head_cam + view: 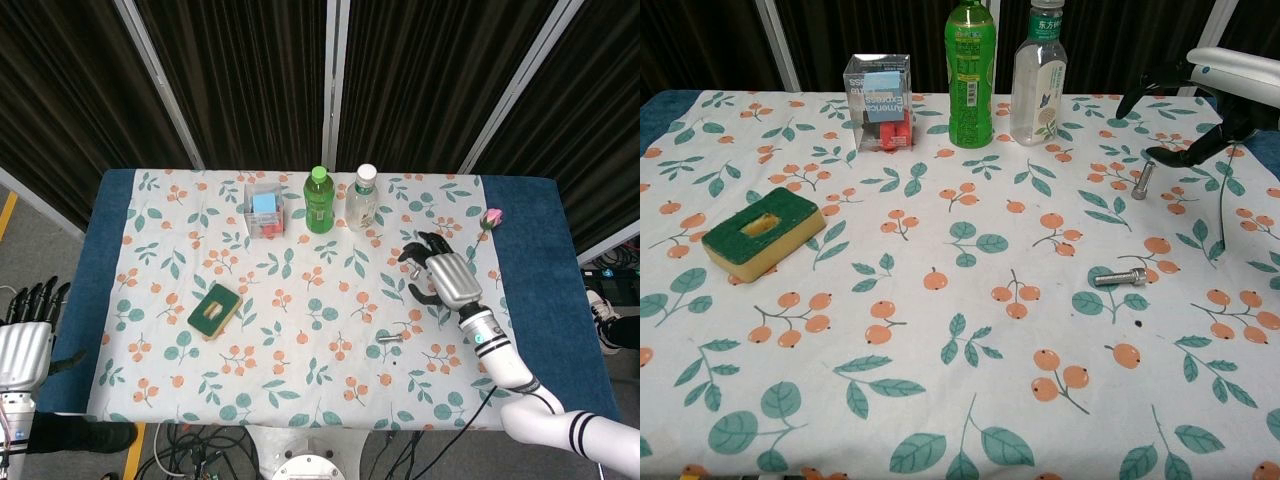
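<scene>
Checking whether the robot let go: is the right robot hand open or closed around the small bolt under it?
Open. In the chest view the right robot hand hangs above the bolt, fingers spread, none touching it; the bolt stands upright on the tablecloth.

A floral-clothed table [150,300] carries a sponge [214,310], clear box [263,209], two bottles [319,200], two bolts [1120,276] and a rose [490,218].

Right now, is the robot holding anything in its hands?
No. The right hand is open above a bolt that stands upright on the cloth, not gripped. The left hand hangs off the table's left edge with nothing in it.
</scene>
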You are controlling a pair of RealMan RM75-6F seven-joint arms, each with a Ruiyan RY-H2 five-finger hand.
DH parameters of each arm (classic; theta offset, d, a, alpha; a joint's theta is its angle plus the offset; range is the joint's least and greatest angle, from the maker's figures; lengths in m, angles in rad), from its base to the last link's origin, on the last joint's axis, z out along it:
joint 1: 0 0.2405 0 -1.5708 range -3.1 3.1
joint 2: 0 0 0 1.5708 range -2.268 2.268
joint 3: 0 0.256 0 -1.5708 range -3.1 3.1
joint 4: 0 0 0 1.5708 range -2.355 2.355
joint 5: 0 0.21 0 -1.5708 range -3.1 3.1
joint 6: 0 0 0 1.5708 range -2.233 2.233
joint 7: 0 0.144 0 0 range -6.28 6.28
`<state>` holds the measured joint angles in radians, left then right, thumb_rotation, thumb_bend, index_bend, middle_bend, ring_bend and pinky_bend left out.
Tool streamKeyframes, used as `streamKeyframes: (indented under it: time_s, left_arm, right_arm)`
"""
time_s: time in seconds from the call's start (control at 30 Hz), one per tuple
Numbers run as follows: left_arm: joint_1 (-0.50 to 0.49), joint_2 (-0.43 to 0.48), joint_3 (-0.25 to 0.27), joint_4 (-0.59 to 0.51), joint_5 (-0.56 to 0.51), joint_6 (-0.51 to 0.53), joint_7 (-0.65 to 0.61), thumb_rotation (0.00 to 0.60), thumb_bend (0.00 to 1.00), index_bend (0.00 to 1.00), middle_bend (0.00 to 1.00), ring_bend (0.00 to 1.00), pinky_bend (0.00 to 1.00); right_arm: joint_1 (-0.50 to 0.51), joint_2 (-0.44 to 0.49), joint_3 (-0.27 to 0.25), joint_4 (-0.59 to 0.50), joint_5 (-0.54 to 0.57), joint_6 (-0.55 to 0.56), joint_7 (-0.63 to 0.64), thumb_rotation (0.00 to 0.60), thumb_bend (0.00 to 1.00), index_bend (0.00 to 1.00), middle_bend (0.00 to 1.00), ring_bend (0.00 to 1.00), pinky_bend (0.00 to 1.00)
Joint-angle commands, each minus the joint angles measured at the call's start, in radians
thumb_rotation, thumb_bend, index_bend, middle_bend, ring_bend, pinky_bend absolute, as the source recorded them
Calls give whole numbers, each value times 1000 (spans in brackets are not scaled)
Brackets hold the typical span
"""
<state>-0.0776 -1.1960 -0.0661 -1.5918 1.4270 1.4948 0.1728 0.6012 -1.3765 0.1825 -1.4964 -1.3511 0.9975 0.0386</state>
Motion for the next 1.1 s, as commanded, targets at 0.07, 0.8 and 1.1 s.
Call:
streamKeyframes:
  time_s: [0.07, 0.8, 1.1]
  left_arm:
    - [5, 4, 2, -7, 3, 9, 3, 600, 59, 87, 0, 0, 0]
    - [29, 0, 13, -3, 10, 32, -14, 600, 59, 87, 0, 0, 0]
    - [31, -4, 13, 9, 13, 33, -27, 600, 60, 87, 0, 0, 0]
  right_arm:
    - [-5, 84, -93, -165, -95, -13, -132, 600, 220, 306, 215, 0, 0]
    - [23, -100, -171, -133, 37, -59, -691, 600, 269, 438, 207, 0, 0]
    - [14, -140, -173, -94, 35, -11, -734, 600, 268, 462, 207, 0, 0]
